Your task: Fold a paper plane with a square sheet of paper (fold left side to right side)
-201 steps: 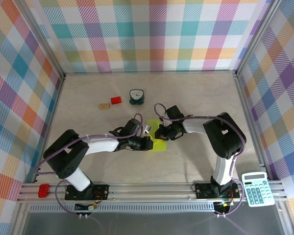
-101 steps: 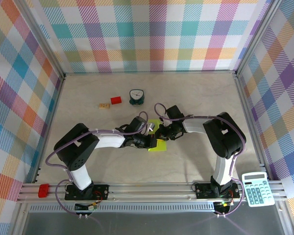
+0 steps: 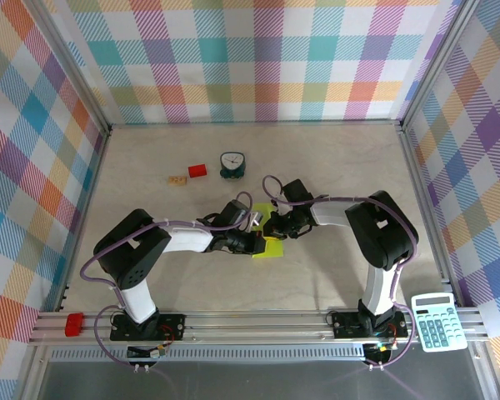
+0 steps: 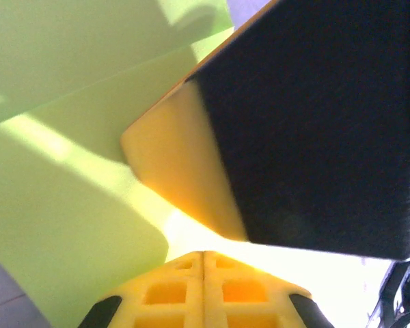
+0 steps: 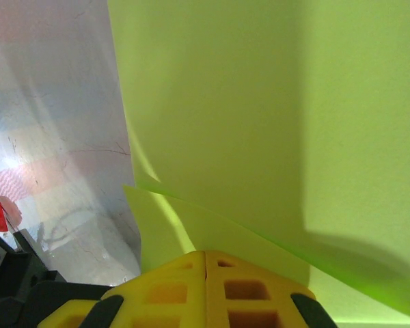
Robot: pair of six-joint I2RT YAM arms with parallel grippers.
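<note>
Sheet (image 3: 272,247) lies mid-table, on the near side of the clock (image 3: 232,164). It's mostly covered by the two arm ends, w/ a lime patch showing btwn and just below them. L gripper (image 3: 257,242) reaches from the left, low at the sheet's left edge. R gripper (image 3: 277,227) reaches from the right over its far part, and the two tips are just beside each other.

Both pincers are closed, pads together, and I see nothing clamped btwn them.

L wrist view: L pads (image 4: 171,294) meet in a tight seam w/ lime paper under and ahead. R's black finger (image 4: 314,123) w/ its yellow pad is right in front.

R wrist view: pads together, two layers of the sheet ahead, one edge over the other, bare table (image 5: 55,102) to the left.

Red block (image 3: 197,171) & tan block (image 3: 178,179) sit left of the clock, well apart from the sheet. Calculator (image 3: 437,321) is at the near right rail.
</note>
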